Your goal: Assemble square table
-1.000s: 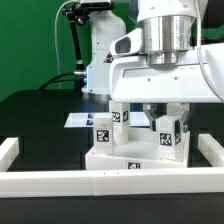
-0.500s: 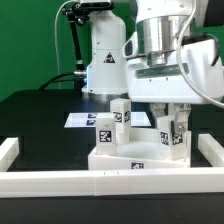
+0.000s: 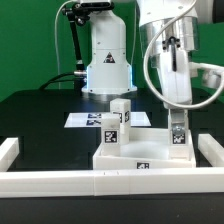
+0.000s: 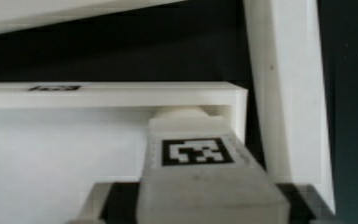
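The square table's white tabletop (image 3: 130,152) lies upside down on the black table, with a tag on its front side. Two white tagged legs (image 3: 114,125) stand upright at its corner on the exterior view's left. A third leg (image 3: 177,137) stands upright at the near corner on the exterior view's right, and my gripper (image 3: 177,120) is shut on its upper part from above. In the wrist view this leg (image 4: 197,150) runs out from between my gripper (image 4: 199,203) down to the tabletop's (image 4: 69,140) corner, its tag facing the camera.
Long white bars fence the work area at the front (image 3: 100,182), at the exterior view's left (image 3: 8,150) and at its right (image 3: 212,150); one bar (image 4: 282,90) runs close beside the held leg. The marker board (image 3: 82,119) lies behind the tabletop, before the robot base (image 3: 105,65).
My hand has turned about the held leg and its body has swung round, edge-on to the exterior view. The leg stays upright at the tabletop's corner. The near leg on the exterior view's left has shifted a little to the right with the tabletop.
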Robot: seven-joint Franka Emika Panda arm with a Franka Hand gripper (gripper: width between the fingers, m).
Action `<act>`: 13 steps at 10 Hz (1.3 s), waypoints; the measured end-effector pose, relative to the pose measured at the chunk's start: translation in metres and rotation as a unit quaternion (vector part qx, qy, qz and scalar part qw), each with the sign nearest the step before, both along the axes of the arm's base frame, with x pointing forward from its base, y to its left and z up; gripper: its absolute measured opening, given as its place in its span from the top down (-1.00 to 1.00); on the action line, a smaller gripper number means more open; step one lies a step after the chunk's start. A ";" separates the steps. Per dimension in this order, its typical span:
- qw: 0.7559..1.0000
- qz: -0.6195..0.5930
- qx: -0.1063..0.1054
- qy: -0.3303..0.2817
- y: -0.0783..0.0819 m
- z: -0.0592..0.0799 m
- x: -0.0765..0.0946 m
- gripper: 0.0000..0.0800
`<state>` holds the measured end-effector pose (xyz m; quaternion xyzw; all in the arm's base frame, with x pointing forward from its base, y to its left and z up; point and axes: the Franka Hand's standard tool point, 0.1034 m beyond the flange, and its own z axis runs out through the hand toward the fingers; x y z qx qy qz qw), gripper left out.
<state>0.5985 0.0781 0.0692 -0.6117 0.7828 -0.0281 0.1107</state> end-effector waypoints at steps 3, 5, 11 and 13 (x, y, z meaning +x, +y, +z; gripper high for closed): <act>0.998 0.065 -0.006 0.011 0.009 0.000 -0.002 -0.38; 0.985 0.169 -0.027 0.000 0.010 0.002 0.001 -0.55; 0.874 0.475 -0.095 -0.026 0.005 0.003 0.003 -0.62; 0.822 0.558 -0.113 -0.018 0.007 0.001 0.000 -0.62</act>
